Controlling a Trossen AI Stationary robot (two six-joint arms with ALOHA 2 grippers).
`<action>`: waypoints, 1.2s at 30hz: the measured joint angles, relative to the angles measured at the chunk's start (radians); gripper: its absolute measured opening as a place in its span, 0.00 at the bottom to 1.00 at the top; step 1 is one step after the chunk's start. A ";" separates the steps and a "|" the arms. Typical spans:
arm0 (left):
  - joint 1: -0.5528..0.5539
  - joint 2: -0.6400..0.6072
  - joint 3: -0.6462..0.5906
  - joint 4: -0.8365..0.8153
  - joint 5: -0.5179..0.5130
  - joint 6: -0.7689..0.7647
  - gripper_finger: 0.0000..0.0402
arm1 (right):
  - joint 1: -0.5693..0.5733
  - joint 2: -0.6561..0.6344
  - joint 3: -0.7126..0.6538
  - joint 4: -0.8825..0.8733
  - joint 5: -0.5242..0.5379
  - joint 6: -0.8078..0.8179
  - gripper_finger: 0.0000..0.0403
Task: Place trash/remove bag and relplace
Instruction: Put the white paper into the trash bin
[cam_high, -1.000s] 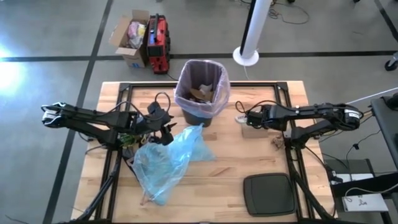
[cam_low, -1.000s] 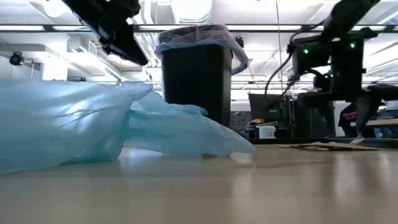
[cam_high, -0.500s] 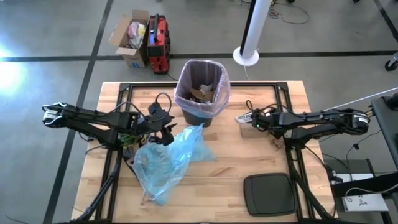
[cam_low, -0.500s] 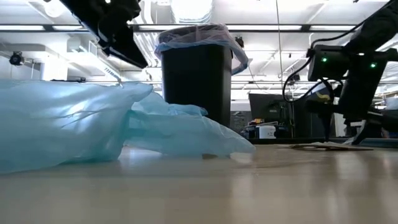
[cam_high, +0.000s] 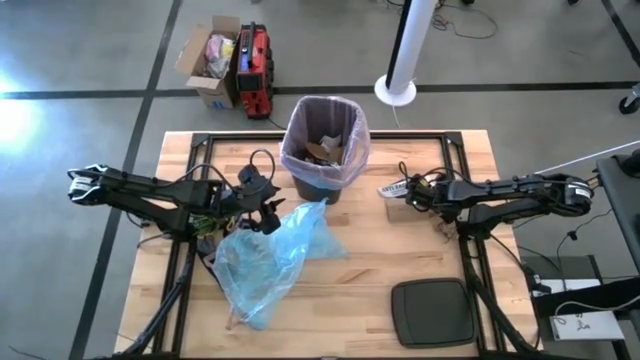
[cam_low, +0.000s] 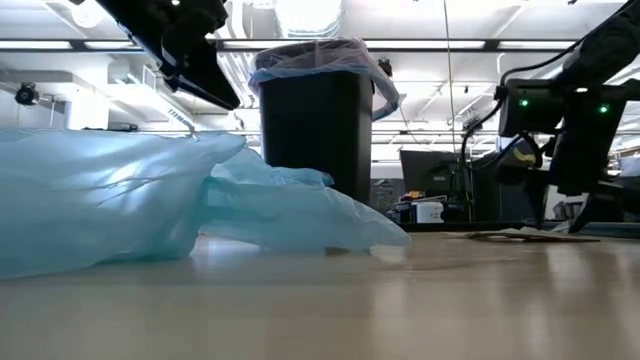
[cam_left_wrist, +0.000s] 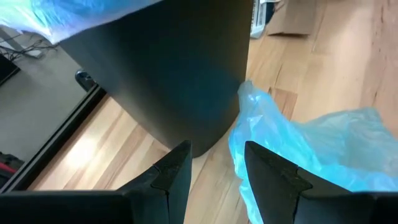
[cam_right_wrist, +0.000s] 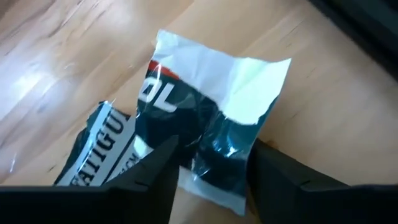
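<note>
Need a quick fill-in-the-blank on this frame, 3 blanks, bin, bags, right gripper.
1. The liner in the bin is pale ____.
2. The loose bag lying on the table is light ____.
3. The right gripper has its fingers on either side of a ____ lying on the table beside the bin.

Missing words: pink; blue; wrapper
</note>
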 joint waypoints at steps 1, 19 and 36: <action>0.000 0.000 0.000 0.000 0.000 0.000 0.34 | 0.000 -0.001 0.000 -0.001 0.004 -0.010 0.35; 0.036 -0.106 0.000 -0.026 -0.058 -0.003 0.34 | 0.025 -0.073 0.503 -0.088 0.266 -1.051 0.01; 0.143 -0.082 0.000 0.028 -0.054 -0.027 0.34 | 0.050 0.167 1.034 0.474 0.076 -1.822 0.03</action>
